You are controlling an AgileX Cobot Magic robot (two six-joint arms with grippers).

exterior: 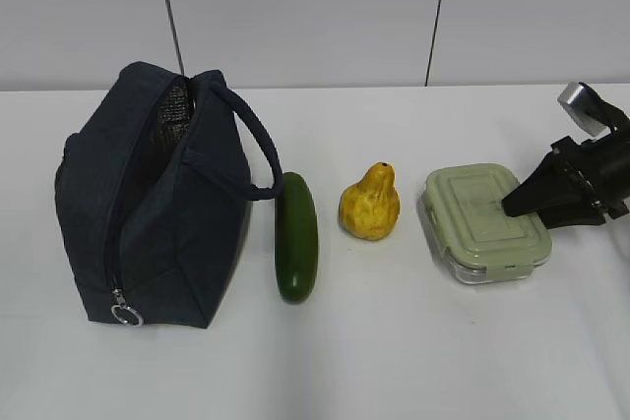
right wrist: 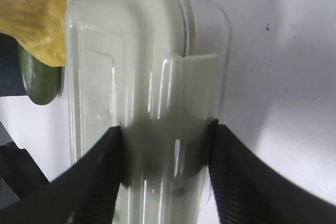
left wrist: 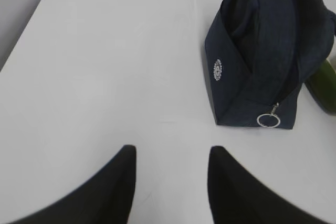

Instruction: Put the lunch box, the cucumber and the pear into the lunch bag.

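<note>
Clamped across its thickness by the right gripper (right wrist: pixel 165 174), the rigid, slippery sage-lidded clear plastic lunch box (exterior: pixel 482 221) is judged light; left gripper (left wrist: pixel 170 182) is released.

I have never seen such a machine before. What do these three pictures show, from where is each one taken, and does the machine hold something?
It is a robot with two arms, each ending in a two-fingered gripper. One picture looks at the white table from the front; the other two come from a camera on each wrist. In a row lie a navy lunch bag, unzipped at the top, a cucumber, a yellow pear and a lunch box with a pale green lid. The right gripper has its fingers on either side of the lunch box's end, apparently gripping it on the table. The left gripper is open over bare table, holding nothing.
</note>
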